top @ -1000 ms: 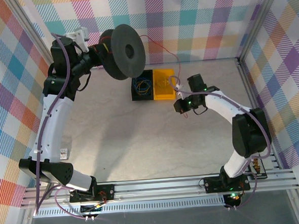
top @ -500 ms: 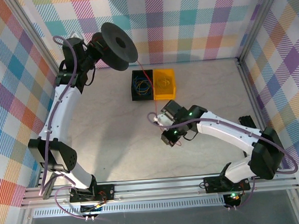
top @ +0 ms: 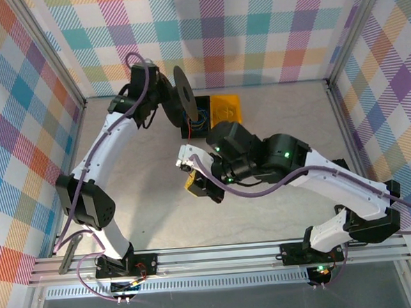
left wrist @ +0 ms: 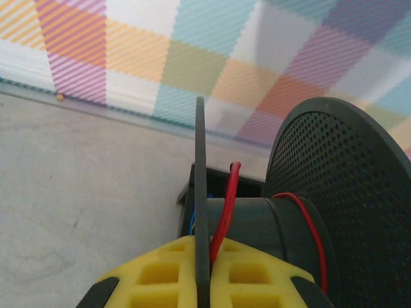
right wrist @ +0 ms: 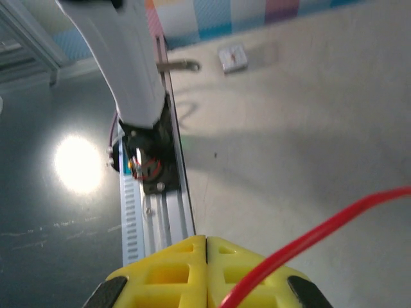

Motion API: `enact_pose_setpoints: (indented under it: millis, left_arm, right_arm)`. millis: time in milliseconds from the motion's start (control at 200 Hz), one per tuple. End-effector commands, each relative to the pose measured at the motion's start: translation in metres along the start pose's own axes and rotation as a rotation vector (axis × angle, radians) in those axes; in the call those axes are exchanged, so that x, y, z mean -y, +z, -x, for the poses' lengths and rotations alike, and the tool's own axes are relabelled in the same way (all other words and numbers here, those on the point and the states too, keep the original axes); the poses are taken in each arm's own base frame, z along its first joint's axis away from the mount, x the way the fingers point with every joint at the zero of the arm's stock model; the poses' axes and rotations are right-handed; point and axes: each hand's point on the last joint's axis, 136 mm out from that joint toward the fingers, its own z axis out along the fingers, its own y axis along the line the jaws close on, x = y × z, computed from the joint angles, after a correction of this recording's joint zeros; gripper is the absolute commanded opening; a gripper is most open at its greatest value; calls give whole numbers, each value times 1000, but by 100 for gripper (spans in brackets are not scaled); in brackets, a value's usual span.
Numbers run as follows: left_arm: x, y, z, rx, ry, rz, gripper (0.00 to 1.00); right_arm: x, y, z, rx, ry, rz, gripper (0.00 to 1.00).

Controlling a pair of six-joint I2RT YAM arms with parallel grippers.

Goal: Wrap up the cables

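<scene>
left fingers (left wrist: 157,279) clenched on flange of black round plastic spool (left wrist: 334,192), far, left of centre | right fingers (right wrist: 160,276) clenched on thin red-orange wire (right wrist: 334,221), above mid surface (top: 142,196) | wire also wound on spool hub

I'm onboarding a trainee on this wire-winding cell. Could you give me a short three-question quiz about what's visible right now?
1. True or false: the left gripper clamps a flange of the black spool.
2. The bin beside the black bin is: A yellow, B green, C white.
3. What colour is the wire on the spool's core?
Key: 1 true; 2 A; 3 red.
</scene>
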Motion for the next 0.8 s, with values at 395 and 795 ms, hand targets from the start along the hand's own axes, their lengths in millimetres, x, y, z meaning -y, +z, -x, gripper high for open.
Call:
enact_pose_setpoints:
  millis: [395, 795]
  left_arm:
    - [20, -33, -81, -192, 603, -56, 0]
    - [35, -127, -142, -331, 857, -457, 0]
  right_arm:
    - [144, -109, 97, 355, -124, -123, 0]
    - [356, -107, 9, 305, 210, -338, 0]
